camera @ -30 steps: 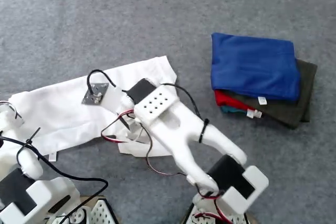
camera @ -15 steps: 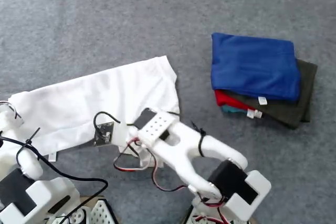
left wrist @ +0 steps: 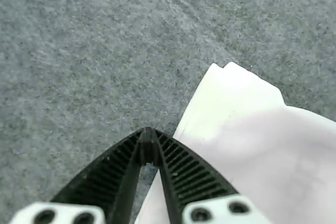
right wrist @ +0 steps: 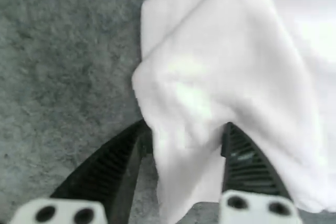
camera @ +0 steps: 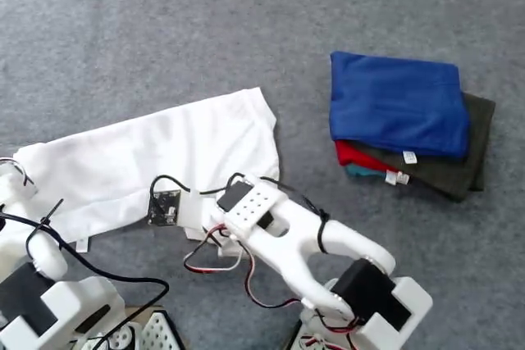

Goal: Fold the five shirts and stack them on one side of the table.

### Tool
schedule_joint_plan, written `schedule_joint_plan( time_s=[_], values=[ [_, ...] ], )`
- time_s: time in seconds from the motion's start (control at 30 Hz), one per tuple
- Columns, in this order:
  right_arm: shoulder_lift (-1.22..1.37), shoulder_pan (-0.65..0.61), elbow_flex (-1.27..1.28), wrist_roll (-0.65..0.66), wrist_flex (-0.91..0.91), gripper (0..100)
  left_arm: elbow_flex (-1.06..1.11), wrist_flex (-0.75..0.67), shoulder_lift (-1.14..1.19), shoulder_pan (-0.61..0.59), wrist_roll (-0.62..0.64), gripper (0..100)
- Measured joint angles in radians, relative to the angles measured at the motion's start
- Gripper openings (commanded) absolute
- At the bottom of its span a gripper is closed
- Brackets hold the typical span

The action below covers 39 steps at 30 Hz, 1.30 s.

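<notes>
A white shirt lies spread flat at the left of the grey table. In the right wrist view my right gripper stands open, its jaws astride a bunched fold of the white shirt. From above, the right gripper sits at the shirt's near edge. My left gripper is shut, its tips low over the carpet just beside a corner of the white shirt. A folded blue shirt tops a stack at the right, over a dark olive shirt, a red one and a teal one.
The left arm's base is at the near left corner. The right arm, with loose red and black wires, stretches from the near edge over the table. Grey carpet covers the far half.
The right arm has pulled back from the middle of the white shirt to its near edge. The shirt's near right flap still sticks out under the arm.
</notes>
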Motion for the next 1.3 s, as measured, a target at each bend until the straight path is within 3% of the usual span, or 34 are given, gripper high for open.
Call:
schedule_joint_plan(
  time_s=[0.1, 0.27, 0.5, 0.73, 1.07, 1.3],
  values=[
    [0.0, 0.014, -0.002, 0.0, -0.044, 4.3, 0.0, 0.0, 0.0, 0.0, 0.0, 3],
    [0.014, 0.094, -0.023, 0.0, -0.063, 1.6, 0.0, 0.0, 0.0, 0.0, 0.0, 3],
    [0.02, 0.133, -0.264, 0.005, 0.18, 1.5, 0.0, 0.0, 0.0, 0.0, 0.0, 3],
    [0.126, 0.17, -0.531, 0.13, 0.339, 1.5, 0.0, 0.0, 0.0, 0.0, 0.0, 3],
    [0.397, 0.183, -0.839, 0.31, 0.347, 1.5, 0.0, 0.0, 0.0, 0.0, 0.0, 3],
    [0.477, 0.186, -0.919, 0.44, 0.347, 1.6, 0.0, 0.0, 0.0, 0.0, 0.0, 3]
  ],
)
